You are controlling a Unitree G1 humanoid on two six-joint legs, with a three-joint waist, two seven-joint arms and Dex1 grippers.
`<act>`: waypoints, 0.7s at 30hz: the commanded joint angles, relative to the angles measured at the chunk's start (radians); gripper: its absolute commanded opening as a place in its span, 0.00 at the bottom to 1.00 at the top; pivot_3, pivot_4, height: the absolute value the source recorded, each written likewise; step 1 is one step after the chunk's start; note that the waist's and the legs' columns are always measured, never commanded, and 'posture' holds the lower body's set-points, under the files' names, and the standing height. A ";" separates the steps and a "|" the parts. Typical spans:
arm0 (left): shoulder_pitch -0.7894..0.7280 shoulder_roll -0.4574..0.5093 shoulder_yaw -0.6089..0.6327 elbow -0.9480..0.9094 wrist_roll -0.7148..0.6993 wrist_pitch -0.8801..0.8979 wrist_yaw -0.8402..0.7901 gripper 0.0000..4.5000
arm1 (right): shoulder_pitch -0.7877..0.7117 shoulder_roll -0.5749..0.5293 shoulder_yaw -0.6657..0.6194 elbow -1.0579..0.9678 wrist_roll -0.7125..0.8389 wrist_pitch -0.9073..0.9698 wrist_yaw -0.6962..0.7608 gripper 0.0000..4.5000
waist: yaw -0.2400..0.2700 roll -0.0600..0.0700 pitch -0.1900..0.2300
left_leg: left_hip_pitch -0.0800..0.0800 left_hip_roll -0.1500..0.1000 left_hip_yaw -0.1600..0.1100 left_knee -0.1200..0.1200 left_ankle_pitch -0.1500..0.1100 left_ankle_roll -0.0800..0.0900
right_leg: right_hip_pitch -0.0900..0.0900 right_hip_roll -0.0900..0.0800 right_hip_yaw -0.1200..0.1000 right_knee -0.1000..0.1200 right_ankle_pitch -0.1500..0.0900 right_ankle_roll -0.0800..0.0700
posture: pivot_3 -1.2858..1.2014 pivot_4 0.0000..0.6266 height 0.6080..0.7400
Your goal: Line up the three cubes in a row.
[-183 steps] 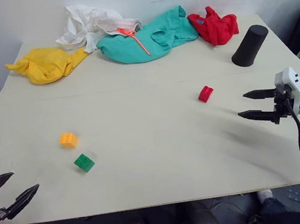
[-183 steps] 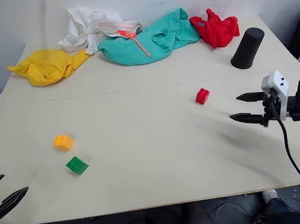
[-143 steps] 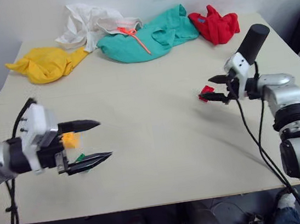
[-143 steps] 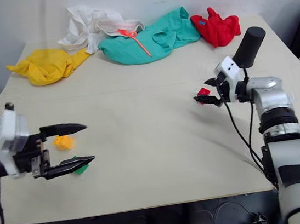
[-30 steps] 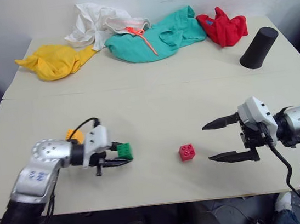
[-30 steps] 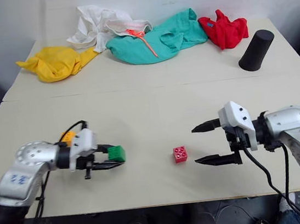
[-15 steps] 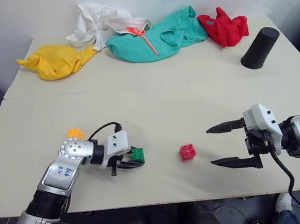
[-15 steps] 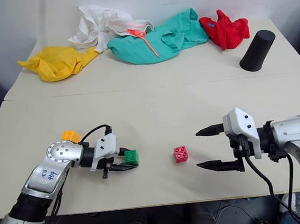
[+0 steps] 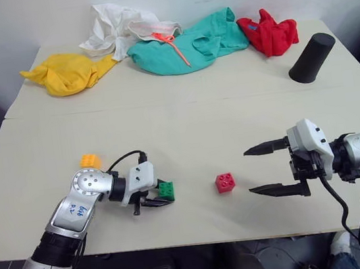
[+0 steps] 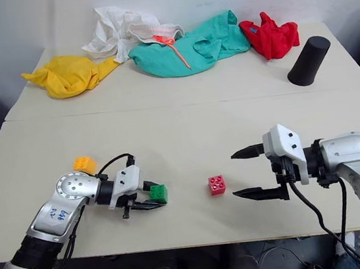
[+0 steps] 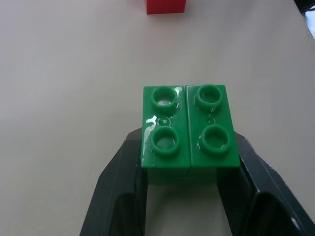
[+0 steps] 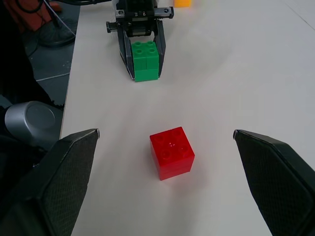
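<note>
The green cube [image 9: 166, 189] rests on the table [image 9: 185, 120] near its front edge, and my left gripper [image 9: 163, 192] is shut on it, one finger against each side [image 11: 189, 132]. A short gap to its right sits the red cube [image 9: 225, 182], free on the table. Right of the red cube hovers my right gripper [image 9: 249, 172], wide open and pointing at it, with the red cube [image 12: 171, 152] just ahead of its fingers. The orange-yellow cube [image 9: 90, 161] lies behind my left arm, to the left.
Along the back edge lie a yellow cloth [image 9: 66, 73], a white cloth [image 9: 119, 26], a teal cloth [image 9: 187, 37] and a red cloth [image 9: 271, 33]. A black cylinder [image 9: 311, 57] stands at the back right.
My left gripper has carried the green cube to the right, toward the red cube, and down onto the table. The right gripper has moved across the table and stayed open.
</note>
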 commanded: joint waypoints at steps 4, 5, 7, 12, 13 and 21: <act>0.058 0.077 0.112 -0.093 -0.070 0.077 0.005 0.89 | -0.052 0.014 0.025 0.026 0.010 -0.022 0.022 1.00 | -0.005 0.000 0.000 | 0.000 0.000 0.000 0.000 0.000 0.000 | 0.000 0.000 0.000 0.001 0.000 0.000 | 0.52 0.24 1.00; 0.081 0.095 0.151 -0.115 -0.087 0.097 0.016 0.96 | -0.066 0.016 0.033 0.034 0.011 -0.023 0.029 1.00 | -0.011 0.000 0.000 | 0.000 0.001 0.000 0.000 0.000 0.000 | 0.000 0.000 0.000 0.001 0.000 0.000 | 0.52 0.24 1.00; 0.152 0.136 0.252 -0.169 -0.129 0.141 0.041 0.99 | -0.101 0.026 0.050 0.059 0.009 -0.028 0.043 1.00 | -0.018 0.000 0.000 | 0.000 0.001 0.000 0.000 0.000 0.000 | 0.000 0.000 0.000 0.004 0.000 0.000 | 0.52 0.24 1.00; 0.488 0.149 0.681 -0.313 -0.209 0.249 0.122 0.99 | -0.223 0.076 0.108 0.134 0.011 -0.039 0.083 1.00 | -0.040 0.000 0.000 | 0.000 0.002 -0.001 -0.001 0.000 0.000 | 0.000 -0.001 0.001 0.002 0.000 0.000 | 0.52 0.24 1.00; 0.573 0.125 0.783 -0.337 -0.214 0.266 0.143 0.99 | -0.250 0.091 0.121 0.151 0.013 -0.039 0.092 1.00 | -0.047 0.000 0.000 | 0.000 0.002 -0.001 -0.002 0.000 0.000 | 0.000 -0.001 0.000 0.002 0.000 0.000 | 0.52 0.24 1.00; 0.834 -0.183 1.063 -0.522 -0.235 0.370 0.482 0.99 | -0.394 0.174 0.199 0.275 -0.027 -0.085 0.174 1.00 | -0.020 -0.002 -0.001 | 0.001 0.001 -0.005 -0.001 -0.001 0.001 | 0.003 -0.005 -0.002 -0.003 0.000 0.000 | 0.52 0.24 1.00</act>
